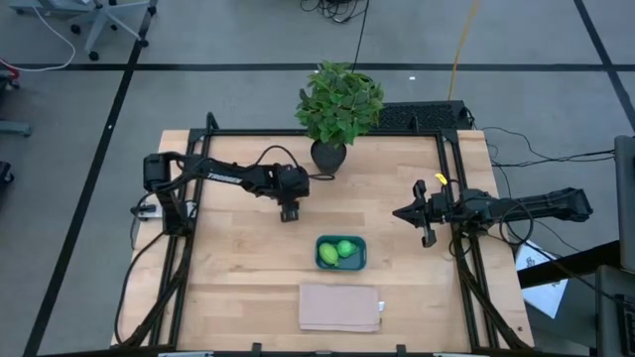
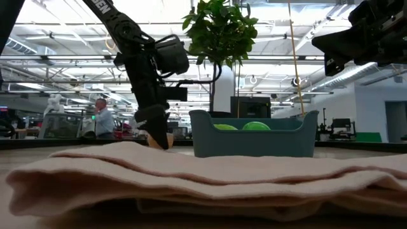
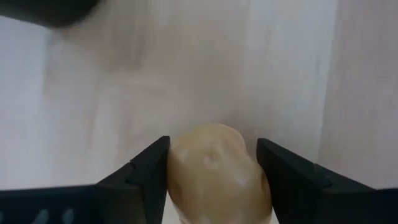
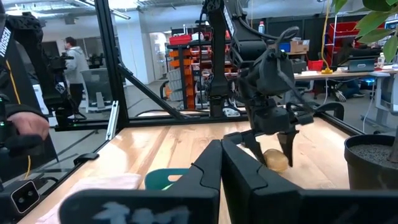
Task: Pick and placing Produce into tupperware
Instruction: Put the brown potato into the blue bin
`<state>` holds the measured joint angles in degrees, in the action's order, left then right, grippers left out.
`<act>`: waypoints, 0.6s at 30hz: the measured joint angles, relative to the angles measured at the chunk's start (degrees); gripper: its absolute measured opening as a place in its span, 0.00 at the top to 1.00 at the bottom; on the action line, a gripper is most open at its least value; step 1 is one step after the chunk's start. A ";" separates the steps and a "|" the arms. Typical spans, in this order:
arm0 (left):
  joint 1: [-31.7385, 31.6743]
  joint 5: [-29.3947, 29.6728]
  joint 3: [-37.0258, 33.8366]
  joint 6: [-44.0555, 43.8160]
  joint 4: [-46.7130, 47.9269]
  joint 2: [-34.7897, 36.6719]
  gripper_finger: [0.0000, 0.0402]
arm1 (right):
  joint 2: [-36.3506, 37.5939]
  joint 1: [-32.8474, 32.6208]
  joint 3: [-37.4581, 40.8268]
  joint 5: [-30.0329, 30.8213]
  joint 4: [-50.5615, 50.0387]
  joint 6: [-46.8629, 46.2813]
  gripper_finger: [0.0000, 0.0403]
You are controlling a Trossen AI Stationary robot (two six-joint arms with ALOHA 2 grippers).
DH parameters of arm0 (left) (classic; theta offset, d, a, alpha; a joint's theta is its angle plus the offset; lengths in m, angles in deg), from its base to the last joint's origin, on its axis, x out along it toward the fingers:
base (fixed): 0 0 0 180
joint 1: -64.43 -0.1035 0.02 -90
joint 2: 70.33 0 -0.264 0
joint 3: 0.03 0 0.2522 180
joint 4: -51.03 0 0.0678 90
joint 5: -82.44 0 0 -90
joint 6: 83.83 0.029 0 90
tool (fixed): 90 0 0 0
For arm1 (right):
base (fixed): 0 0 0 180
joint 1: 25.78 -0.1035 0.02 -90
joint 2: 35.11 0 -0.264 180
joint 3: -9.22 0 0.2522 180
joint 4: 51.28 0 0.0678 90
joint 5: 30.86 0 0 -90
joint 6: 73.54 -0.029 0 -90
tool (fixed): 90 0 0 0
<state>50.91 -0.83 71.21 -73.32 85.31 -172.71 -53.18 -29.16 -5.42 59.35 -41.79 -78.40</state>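
Tan-orange and egg-like, the last piece of produce (image 3: pixel 217 171) lies on the wooden surface (image 1: pixel 238 288) between the two dark fingers (image 3: pixel 146 171) of the left pincer (image 1: pixel 290 212). The fingers stand spread on either side of it, close beside it, with one seeming to touch; whether they actually grip it cannot be told. This spot is left of and a little farther back than the teal tupperware (image 1: pixel 357 260), near the pot of the leafy plant (image 1: pixel 337 104).

Inside the tupperware sit the yellow-green oblong fruit (image 1: pixel 327 255) and the bright green ball (image 1: pixel 345 248), side by side; in the low view their tops show just above the container's rim.

A folded beige cloth (image 1: pixel 339 306) lies on the near side of the tupperware, just apart from it.

The right pincer (image 1: pixel 421 213) hangs above the right edge of the surface, well apart from the container, its fingers drawn together and holding nothing.

A person (image 2: pixel 102 117) stands in the room far behind the surface.
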 joint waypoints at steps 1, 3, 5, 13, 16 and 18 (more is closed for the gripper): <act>0.00 0.27 0.02 -0.01 -0.09 0.43 0.48 | -0.02 0.00 0.00 0.01 0.00 -0.02 1.00; 0.02 0.30 0.07 -0.02 -0.06 1.29 0.46 | -0.01 0.00 0.00 0.00 0.01 -0.02 1.00; 0.04 0.25 0.07 -0.04 -0.02 1.60 0.44 | 0.00 0.00 -0.01 0.01 0.01 -0.02 1.00; 0.04 0.17 0.15 0.38 1.41 4.02 0.46 | -0.01 0.00 -0.01 0.01 0.03 -0.02 1.00; 0.04 0.54 0.17 1.12 2.11 5.09 0.48 | 0.00 0.00 0.01 0.00 0.04 -0.02 1.00; 0.04 1.29 0.24 1.24 2.53 5.25 0.47 | 0.00 0.00 0.01 0.00 0.06 -0.02 1.00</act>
<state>50.95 0.46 71.45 -72.09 87.84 -167.47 -53.18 -29.16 -5.40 59.35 -41.73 -78.42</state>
